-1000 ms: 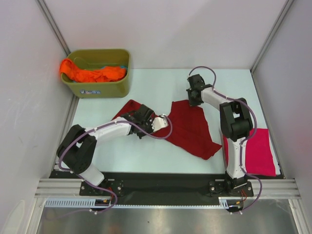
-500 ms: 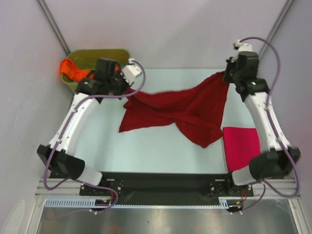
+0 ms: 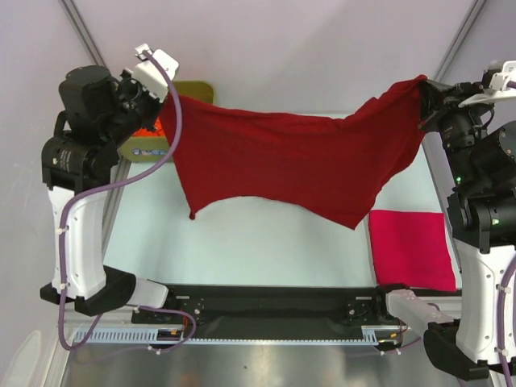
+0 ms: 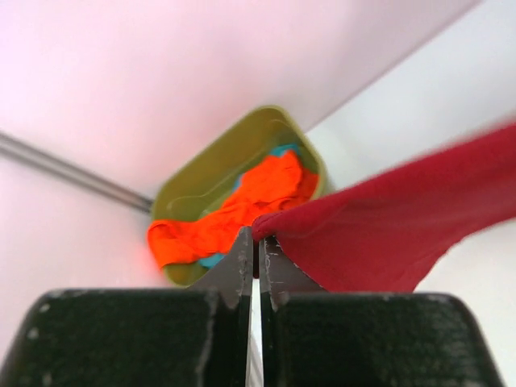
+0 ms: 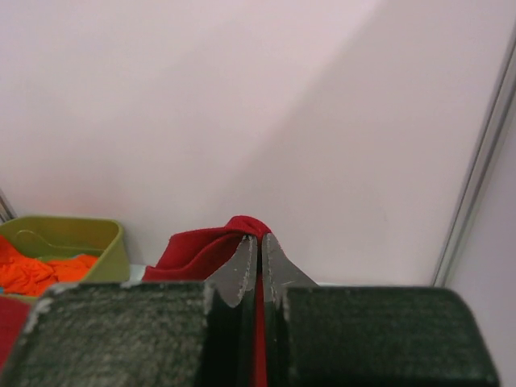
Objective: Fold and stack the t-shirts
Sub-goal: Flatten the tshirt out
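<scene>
The dark red t-shirt [image 3: 294, 157] hangs stretched in the air between both raised arms, above the table. My left gripper [image 3: 165, 103] is shut on its left corner, as the left wrist view [image 4: 256, 234] shows. My right gripper [image 3: 425, 87] is shut on its right corner, also seen in the right wrist view [image 5: 258, 236]. The magenta-pink t-shirt [image 3: 409, 248] lies folded flat at the table's right front. The orange t-shirt [image 4: 234, 208] lies bunched in the olive-green tub [image 4: 211, 165].
The tub [image 3: 197, 90] stands at the back left corner, mostly hidden behind the left arm and the shirt. Some blue cloth [image 4: 211, 260] lies in it under the orange one. White walls close the back and sides.
Both arms have lifted high and spread apart, pulling the dark red t-shirt off the table and stretching it taut in the air.
</scene>
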You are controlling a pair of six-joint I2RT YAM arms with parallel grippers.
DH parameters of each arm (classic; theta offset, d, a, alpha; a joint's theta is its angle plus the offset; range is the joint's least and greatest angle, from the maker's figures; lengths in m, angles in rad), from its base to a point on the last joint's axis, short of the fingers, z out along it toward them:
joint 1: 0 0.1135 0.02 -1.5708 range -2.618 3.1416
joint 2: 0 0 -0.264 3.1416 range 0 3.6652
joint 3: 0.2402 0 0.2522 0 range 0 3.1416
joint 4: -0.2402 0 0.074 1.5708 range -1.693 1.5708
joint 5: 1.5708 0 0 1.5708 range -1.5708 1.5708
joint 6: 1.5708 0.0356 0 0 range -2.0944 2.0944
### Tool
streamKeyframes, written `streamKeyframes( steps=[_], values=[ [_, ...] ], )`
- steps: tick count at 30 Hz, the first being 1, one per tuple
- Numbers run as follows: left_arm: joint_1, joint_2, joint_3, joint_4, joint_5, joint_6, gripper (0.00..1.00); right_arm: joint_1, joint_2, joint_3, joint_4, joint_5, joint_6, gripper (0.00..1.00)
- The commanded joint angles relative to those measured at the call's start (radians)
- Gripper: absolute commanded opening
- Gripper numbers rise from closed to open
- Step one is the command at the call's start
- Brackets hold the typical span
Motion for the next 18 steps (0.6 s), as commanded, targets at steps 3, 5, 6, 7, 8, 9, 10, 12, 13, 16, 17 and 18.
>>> streamKeyframes(
  steps=[3,5,6,7,8,9,10,12,13,16,17,18],
  values=[
    [0.016,0.031,0.070,-0.008,-0.102,0.044,0.00,-0.007,0.081,0.040,0.073,-0.037,-0.029,0.00],
    [0.028,0.102,0.075,0.020,-0.093,0.054,0.00,-0.018,0.165,0.055,0.110,-0.043,-0.019,0.00],
    [0.032,0.134,0.089,0.029,-0.083,0.061,0.00,-0.026,0.200,0.067,0.122,-0.060,-0.012,0.00],
    [0.048,0.209,0.134,0.038,-0.056,0.064,0.00,-0.038,0.248,0.104,0.154,-0.104,-0.012,0.00],
    [0.054,0.247,0.161,0.067,-0.048,0.065,0.00,-0.049,0.291,0.122,0.176,-0.124,0.013,0.00],
    [0.066,0.319,0.185,0.090,-0.042,0.067,0.00,-0.081,0.392,0.145,0.217,-0.145,0.025,0.00],
    [0.068,0.352,0.219,0.113,-0.043,0.065,0.00,-0.095,0.443,0.197,0.233,-0.173,0.080,0.00],
    [0.069,0.407,0.237,0.190,-0.043,0.073,0.00,-0.148,0.599,0.274,0.257,-0.199,0.143,0.00],
    [0.069,0.447,0.242,0.222,-0.046,0.073,0.00,-0.158,0.645,0.309,0.283,-0.213,0.186,0.00],
    [0.078,0.533,0.295,0.359,-0.050,0.024,0.00,-0.168,0.835,0.493,0.331,-0.225,0.275,0.00],
    [0.081,0.557,0.323,0.423,-0.056,-0.016,0.00,-0.170,0.883,0.632,0.326,-0.221,0.293,0.00],
    [0.083,0.594,0.348,0.463,-0.059,-0.030,0.00,-0.173,0.929,0.727,0.307,-0.203,0.319,0.00]
  ],
)
